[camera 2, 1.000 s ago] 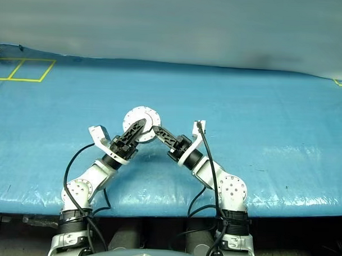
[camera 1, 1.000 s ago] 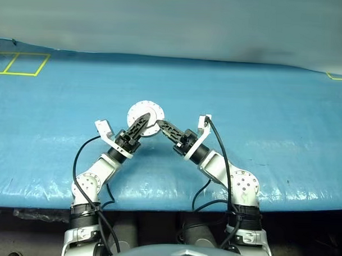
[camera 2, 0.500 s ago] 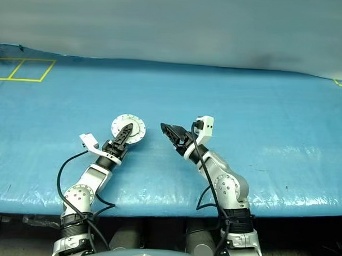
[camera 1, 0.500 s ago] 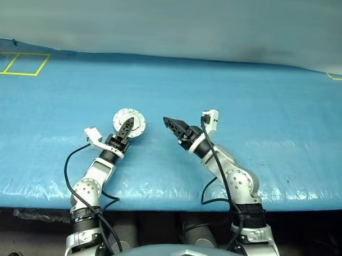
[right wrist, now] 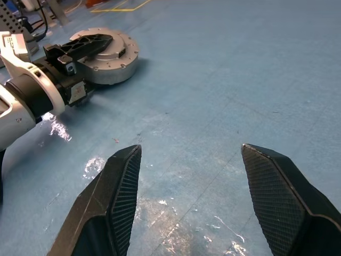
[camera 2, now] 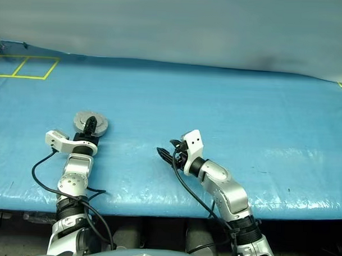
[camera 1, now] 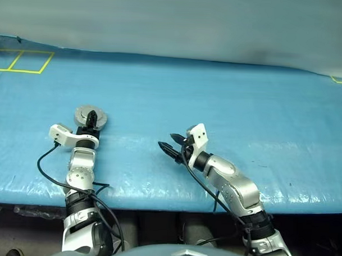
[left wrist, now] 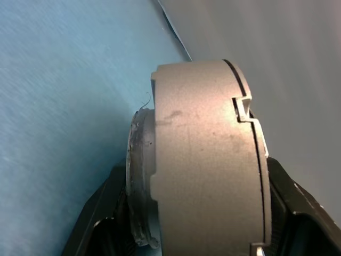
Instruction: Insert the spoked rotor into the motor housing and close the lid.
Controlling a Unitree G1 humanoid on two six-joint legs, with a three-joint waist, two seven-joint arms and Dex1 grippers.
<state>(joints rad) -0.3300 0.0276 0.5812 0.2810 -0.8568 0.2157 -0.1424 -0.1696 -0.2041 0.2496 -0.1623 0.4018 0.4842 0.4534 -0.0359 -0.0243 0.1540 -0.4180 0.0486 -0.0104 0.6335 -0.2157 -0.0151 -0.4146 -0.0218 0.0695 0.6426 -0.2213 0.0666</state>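
My left pincer (camera 1: 92,117) clamps the closed motor housing (camera 1: 90,118), lid (right wrist: 109,47) on top, and has carried it from the table's (camera 1: 261,114) centre to nine o'clock. My right pincer (camera 1: 166,148) has let go; wide, empty. Assembly seems finished.

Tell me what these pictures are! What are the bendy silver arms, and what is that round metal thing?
The silver arms belong to a robot. Two pictures come from cameras on its head, looking down over a blue table. Two more come from little cameras on its wrists.

Each arm ends in a pincer with two black fingers. The left pincer is squeezing a round grey metal puck: that is the motor housing with its lid closed. One finger lies across its top and the other is underneath. The left wrist camera sees it from the side, very close up.

The right pincer is open and holds nothing. Its wrist camera looks between its own fingers, across the table, towards the other arm.
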